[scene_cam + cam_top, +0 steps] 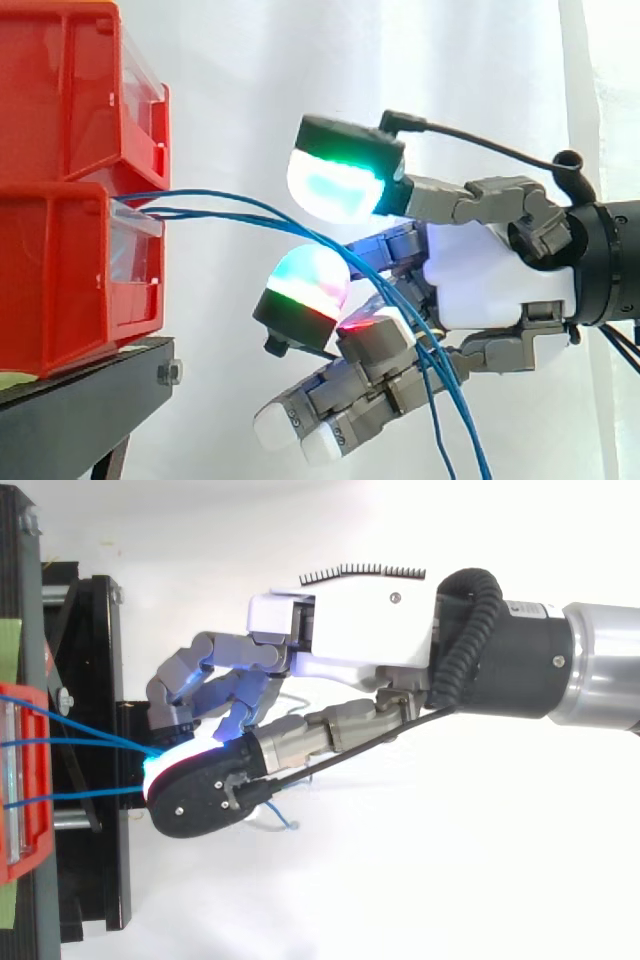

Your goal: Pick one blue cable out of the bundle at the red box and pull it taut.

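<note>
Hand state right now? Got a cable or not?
Hand: cannot be told. Blue cables from the red box pass through it; no clear grip visible.

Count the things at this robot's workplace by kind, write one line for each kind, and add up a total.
Red bins: 2, stacked one on the other
Blue cables: 3, running from the bins to the hand
Black stand: 1, under the bins
Hand: 1
Total: 7
</note>
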Tool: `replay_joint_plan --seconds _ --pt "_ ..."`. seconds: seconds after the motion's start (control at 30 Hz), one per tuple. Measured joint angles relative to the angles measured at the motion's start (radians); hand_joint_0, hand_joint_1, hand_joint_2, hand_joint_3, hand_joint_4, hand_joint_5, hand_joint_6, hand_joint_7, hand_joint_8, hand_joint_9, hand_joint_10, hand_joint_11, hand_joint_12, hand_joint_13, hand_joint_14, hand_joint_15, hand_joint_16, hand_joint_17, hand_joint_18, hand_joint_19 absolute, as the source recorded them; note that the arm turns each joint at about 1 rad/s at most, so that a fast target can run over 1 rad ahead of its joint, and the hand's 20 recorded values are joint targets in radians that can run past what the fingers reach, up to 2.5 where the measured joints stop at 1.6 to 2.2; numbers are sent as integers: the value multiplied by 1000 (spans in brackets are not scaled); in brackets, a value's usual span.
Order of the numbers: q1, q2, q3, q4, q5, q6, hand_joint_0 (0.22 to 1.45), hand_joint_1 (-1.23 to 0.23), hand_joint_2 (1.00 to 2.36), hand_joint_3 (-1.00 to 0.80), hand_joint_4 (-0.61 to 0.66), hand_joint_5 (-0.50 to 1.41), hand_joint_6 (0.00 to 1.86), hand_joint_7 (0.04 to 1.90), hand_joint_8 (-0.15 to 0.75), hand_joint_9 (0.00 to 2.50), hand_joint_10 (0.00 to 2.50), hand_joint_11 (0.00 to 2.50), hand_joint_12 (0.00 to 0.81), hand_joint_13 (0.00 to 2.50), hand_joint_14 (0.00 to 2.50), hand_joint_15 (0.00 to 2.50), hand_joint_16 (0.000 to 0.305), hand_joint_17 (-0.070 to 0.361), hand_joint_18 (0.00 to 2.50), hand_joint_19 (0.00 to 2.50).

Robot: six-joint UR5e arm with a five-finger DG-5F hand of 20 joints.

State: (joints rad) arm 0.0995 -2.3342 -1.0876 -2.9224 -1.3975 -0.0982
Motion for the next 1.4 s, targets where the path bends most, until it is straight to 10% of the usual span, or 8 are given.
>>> replay_joint_plan --seconds 0.47,0.67,1.1,1.4 --pt "0 1 0 0 0 0 661 -865 1016 -11 54 -131 911 1185 418 1152 4 1285 446 594 8 267 59 132 542 242" --pt "-1 1 0 -1 1 0 736 -945 1011 -345 73 -144 924 1100 379 1103 6 1280 414 572 9 265 55 124 523 175" --pt "-7 20 20 -45 20 -48 506 -479 1000 -500 106 -125 873 987 400 1161 8 1208 444 554 8 283 56 127 415 273" --pt "-7 53 36 -99 77 -106 590 -732 1011 -163 117 -110 906 1019 432 1268 2 1292 460 670 9 306 62 139 571 278"
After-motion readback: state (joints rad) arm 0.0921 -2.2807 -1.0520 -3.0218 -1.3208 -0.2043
